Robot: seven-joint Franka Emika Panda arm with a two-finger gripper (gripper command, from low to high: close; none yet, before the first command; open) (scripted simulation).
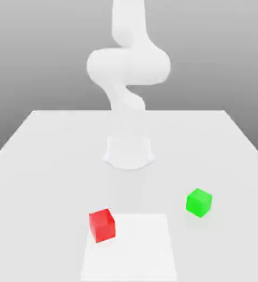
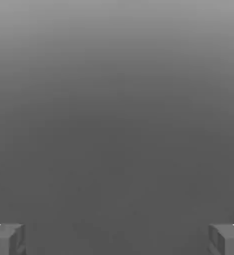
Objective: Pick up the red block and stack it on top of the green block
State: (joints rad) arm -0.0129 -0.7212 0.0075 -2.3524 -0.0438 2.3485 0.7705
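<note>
On a plain white table [image 1: 54, 143], the red block [image 1: 102, 224] and green block [image 1: 199, 202] sit apart, untouched, while the gripper [image 2: 117, 239] has its fingers [image 2: 6, 239] spread wide and empty, ready for pickup.

The exterior view looks from in front of the arm [image 1: 128, 71], raised and angled down over the table [image 1: 43, 143], far enough back to take in its base and both blocks. The hand view rides on the hand, close behind the fingertips [image 2: 6, 239], facing out past them at plain grey. The two views share nothing recognisable.
</note>
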